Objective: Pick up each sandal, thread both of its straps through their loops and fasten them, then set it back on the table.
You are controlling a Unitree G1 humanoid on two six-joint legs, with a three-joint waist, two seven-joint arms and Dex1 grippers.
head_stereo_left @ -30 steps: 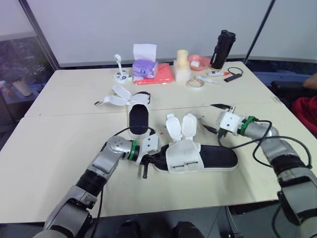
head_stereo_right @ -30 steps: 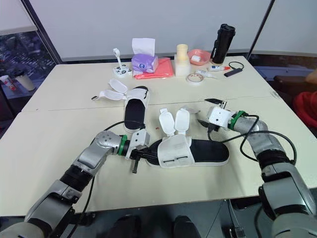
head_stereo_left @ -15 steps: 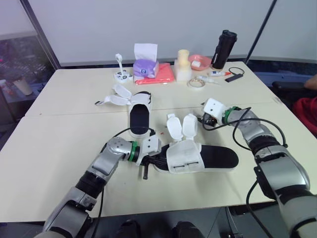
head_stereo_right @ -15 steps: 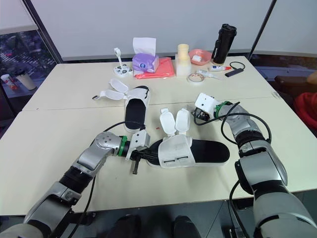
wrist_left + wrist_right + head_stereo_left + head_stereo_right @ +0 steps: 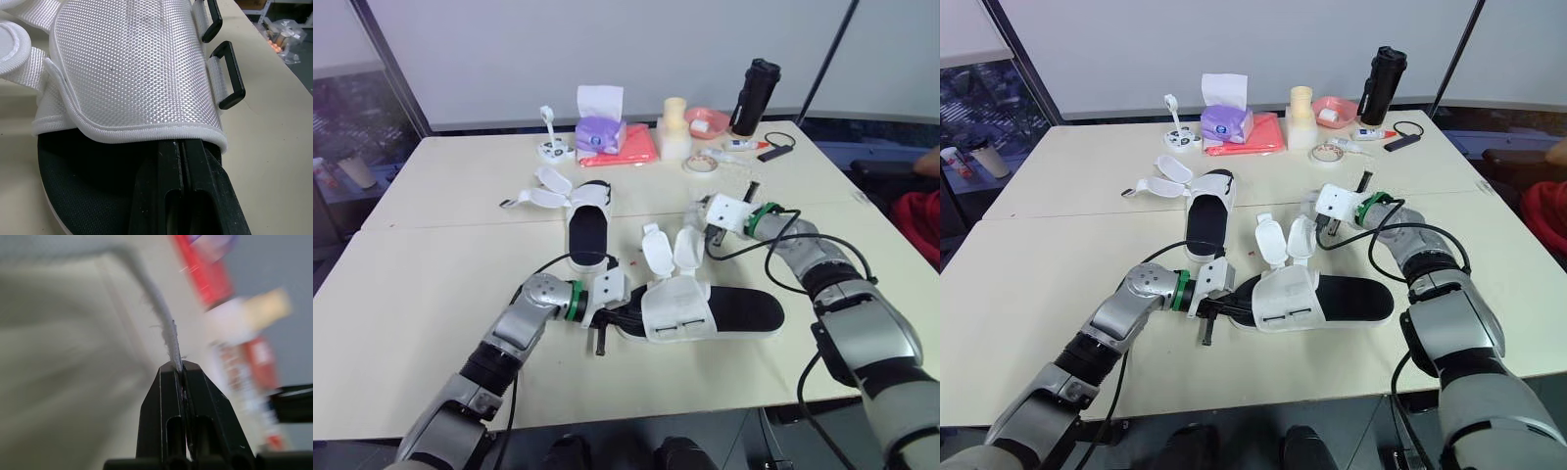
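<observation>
At the middle of the cream desk (image 5: 431, 284) the near sandal (image 5: 744, 311) lies flat, black sole down, its white woven upper (image 5: 132, 68) toward the left arm. The left tool (image 5: 182, 144) reaches in from that end with its fingers pressed together, their tips tucked just under the hem of the upper and lying on the black insole. Two black loops (image 5: 230, 73) hang off the side of the upper, both unthreaded.

Two white straps rise from the sandal's far side. The right tool (image 5: 178, 366) is clamped on the thin edge of the strap (image 5: 1301, 238) nearer the right arm, which stands up off the sandal; the other strap (image 5: 1269, 240) stands free just beside it.

Farther back lies the second sandal (image 5: 587, 230), its straps spread open on the desk toward the robot's left. Along the far edge stand a purple tissue box (image 5: 599, 132), a pink bowl (image 5: 705, 119), a roll of tape (image 5: 698, 164) and a black bottle (image 5: 754, 96).
</observation>
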